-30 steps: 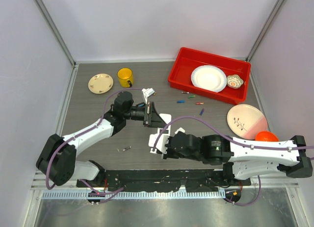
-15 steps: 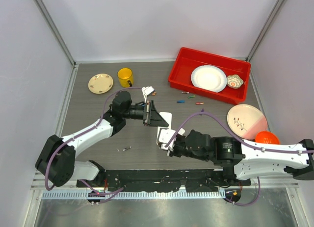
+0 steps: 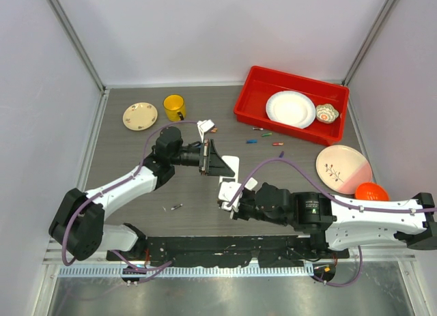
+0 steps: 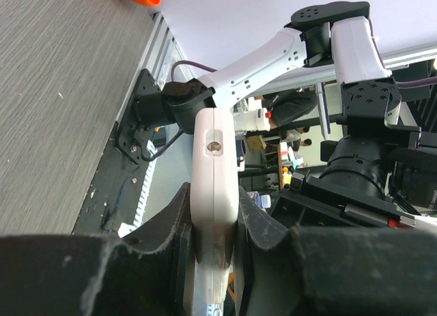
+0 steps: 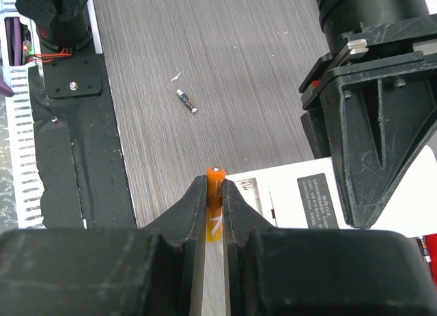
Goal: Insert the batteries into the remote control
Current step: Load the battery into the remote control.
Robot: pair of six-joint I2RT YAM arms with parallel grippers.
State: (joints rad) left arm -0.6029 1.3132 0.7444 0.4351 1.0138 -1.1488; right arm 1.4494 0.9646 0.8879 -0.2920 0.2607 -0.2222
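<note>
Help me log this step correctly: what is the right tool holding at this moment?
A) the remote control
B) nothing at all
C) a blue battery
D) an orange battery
D: in the right wrist view, the right tool is closed on an orange battery, whose tip pokes out just past the tool's end above the table.

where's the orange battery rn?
Right wrist view: the orange battery is pinched in the right gripper, right beside the white remote held by the left gripper, near the centre of the top view.
</note>
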